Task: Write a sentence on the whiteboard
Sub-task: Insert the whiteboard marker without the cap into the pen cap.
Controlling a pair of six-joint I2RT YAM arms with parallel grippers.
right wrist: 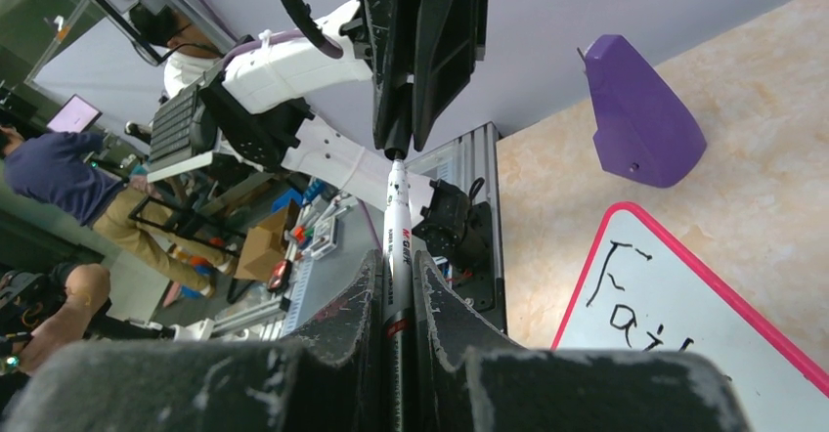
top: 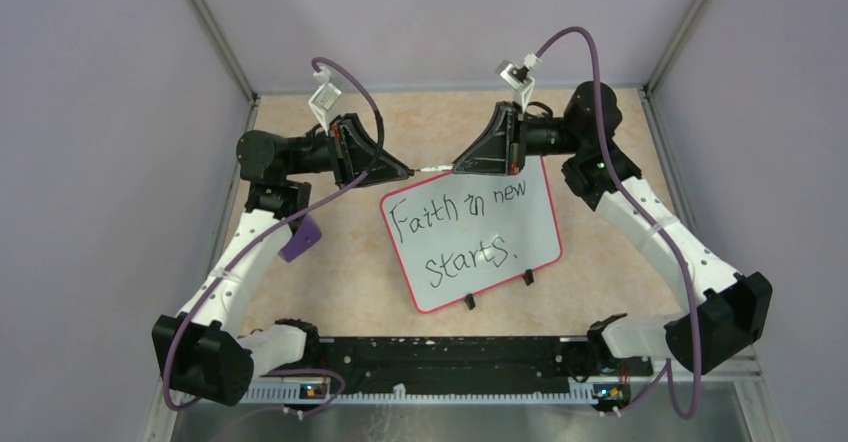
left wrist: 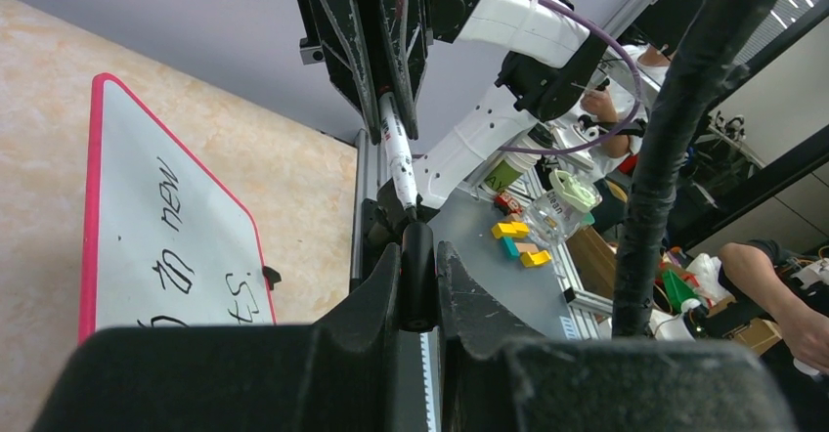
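Top external: right gripper (top: 457, 168) clamps the marker (top: 432, 169), left gripper (top: 404, 173) clamps its cap (left wrist: 418, 271) (sentence (top: 462, 230) finished). Misalignment risks a drop smearing the whiteboard (top: 530, 217).

Bright, even light with faint shadows; close fingers (left wrist: 371, 305) look soft in wrist views

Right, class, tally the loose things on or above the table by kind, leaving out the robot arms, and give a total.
whiteboard: 1
purple block: 1
marker: 1
Total: 3
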